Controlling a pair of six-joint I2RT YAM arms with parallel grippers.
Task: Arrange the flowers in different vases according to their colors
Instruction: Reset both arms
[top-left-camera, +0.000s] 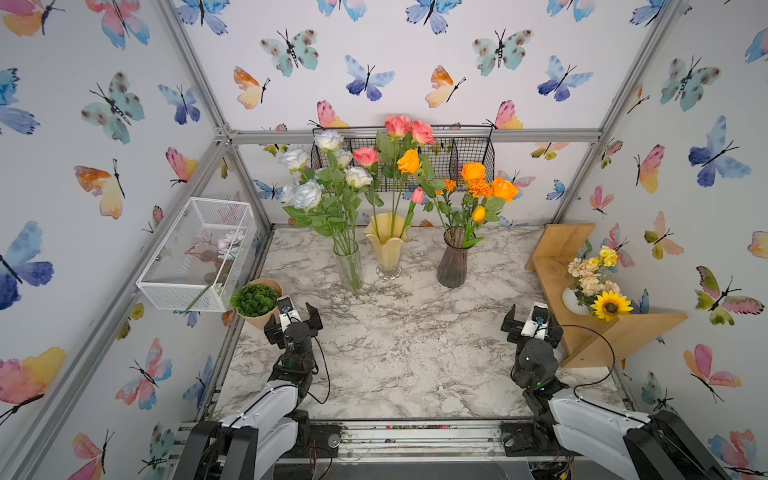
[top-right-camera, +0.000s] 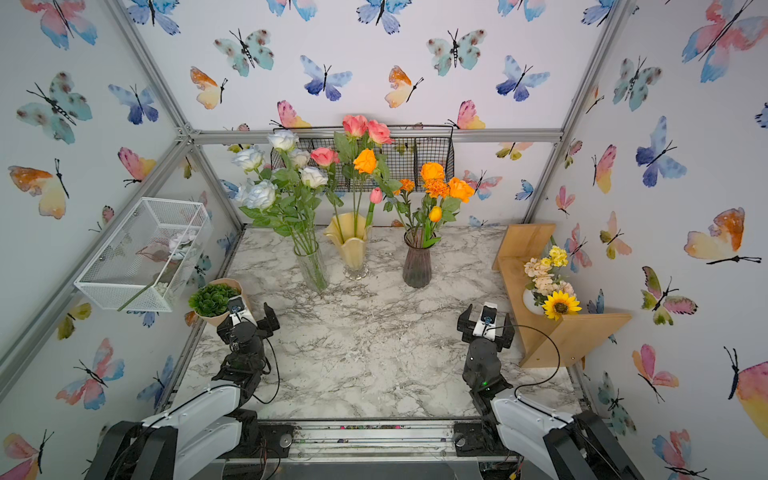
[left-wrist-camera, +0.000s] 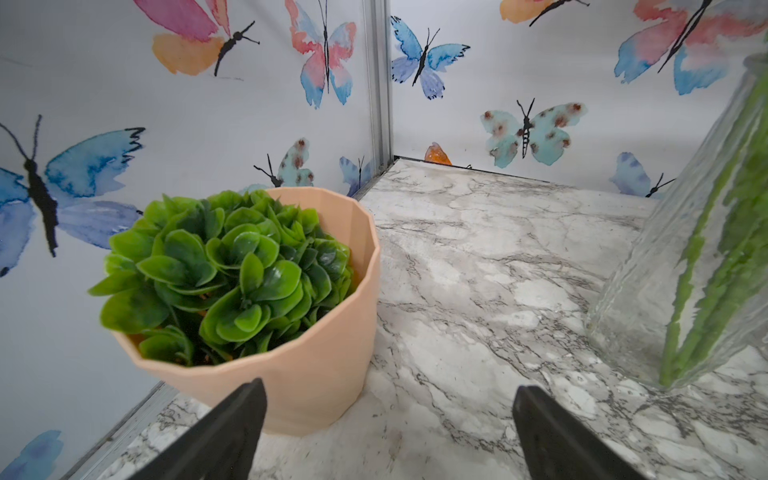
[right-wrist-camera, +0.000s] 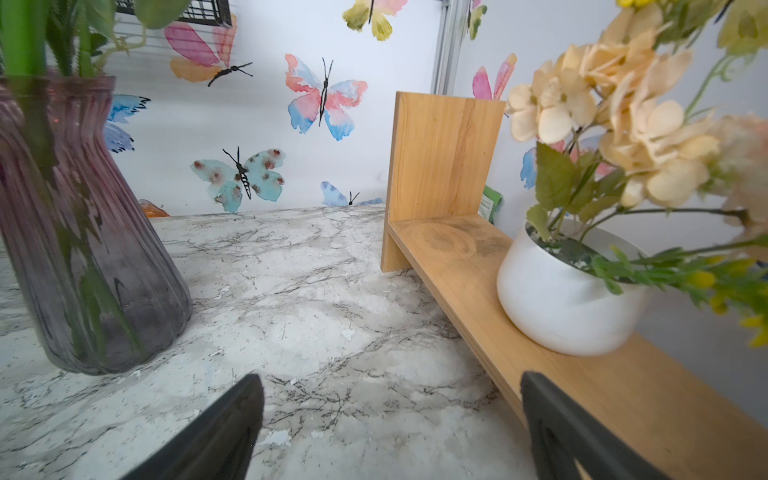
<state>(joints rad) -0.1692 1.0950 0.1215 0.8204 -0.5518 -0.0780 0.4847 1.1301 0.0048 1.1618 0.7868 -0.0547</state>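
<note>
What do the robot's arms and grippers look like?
Left arm and right arm: white shells, black joints. The left gripper and right gripper have black jaws and a white camera housing. A thin black cable loops beside each wrist; a green light dots the right arm.

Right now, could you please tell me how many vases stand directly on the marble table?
3, in a row near the back: clear glass vase leftmost, yellow vase in the middle, purple vase rightmost. None seems hidden.
</note>
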